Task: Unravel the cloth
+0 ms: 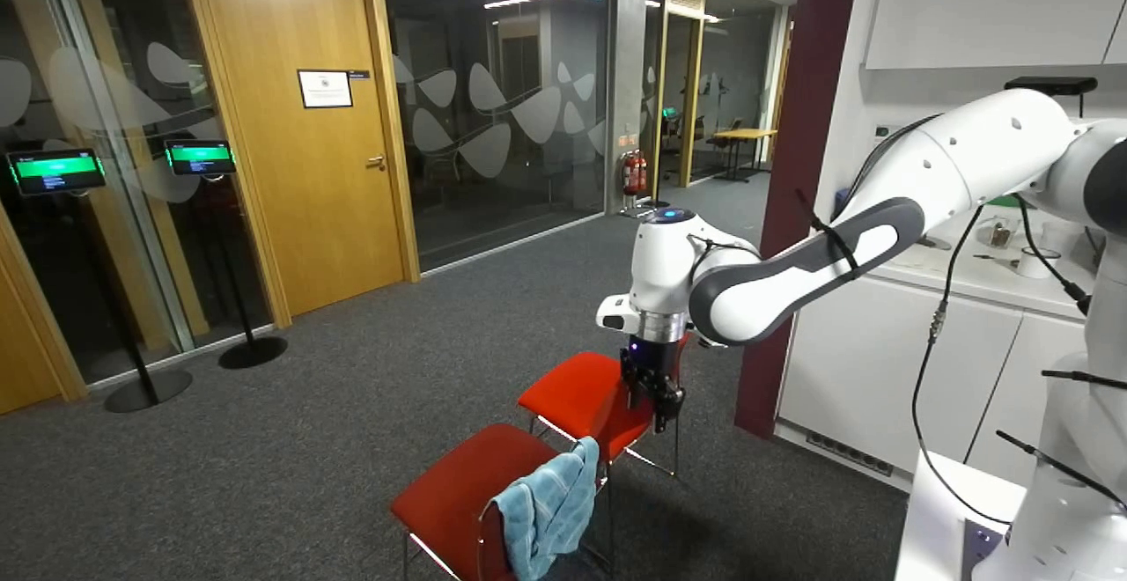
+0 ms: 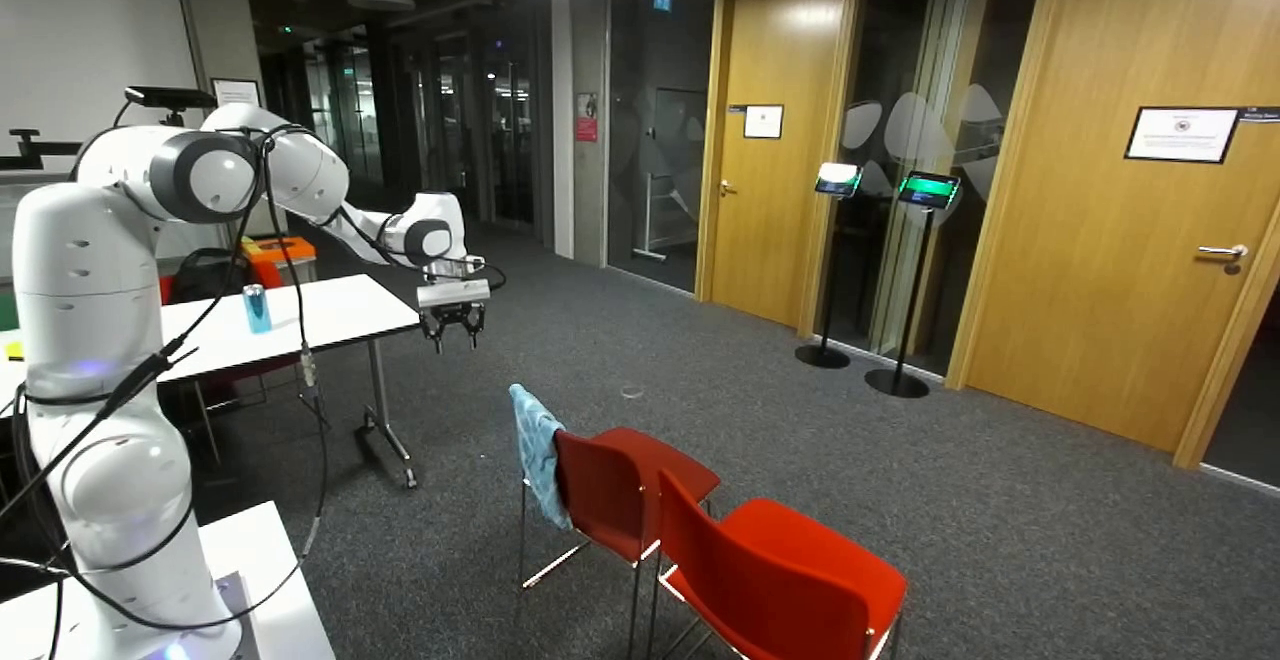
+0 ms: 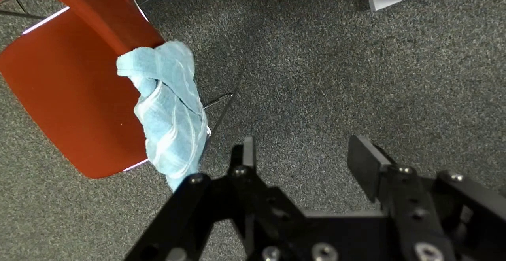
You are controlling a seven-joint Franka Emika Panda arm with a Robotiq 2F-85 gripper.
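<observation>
- Going by the wrist view, the step in hand looks like reaching the pale-blue, white-striped, towel-like cloth (image 3: 170, 106); it's draped in a bunch over the backrest (image 2: 605, 490) of a dark red, metal-legged chair (image 1: 467, 493).
- Jaws are spread wide with nothing between them, not touching the cloth; that view has it off to their left.
- I'd shift across first and only then drop, so nothing clips the chair. Aim for a loose fold up top, jaws straddling it, and pinch fabric only. Catch the backrest too and the chair could slide or tip, I reckon.
- Lift slowly after that and watch which layer opens. Can't tell how many are folded together.
- As a surface, the backrest is awkward: narrow and upright, so probably no room to spread anything flat there.
- Room's an office sort of place: speckled grey carpet (image 1: 335, 440), bright red chair (image 1: 572, 396) just beside, yellowish wooden door (image 1: 304, 150), dark glass wall with pale leaf shapes (image 1: 511, 123).
</observation>
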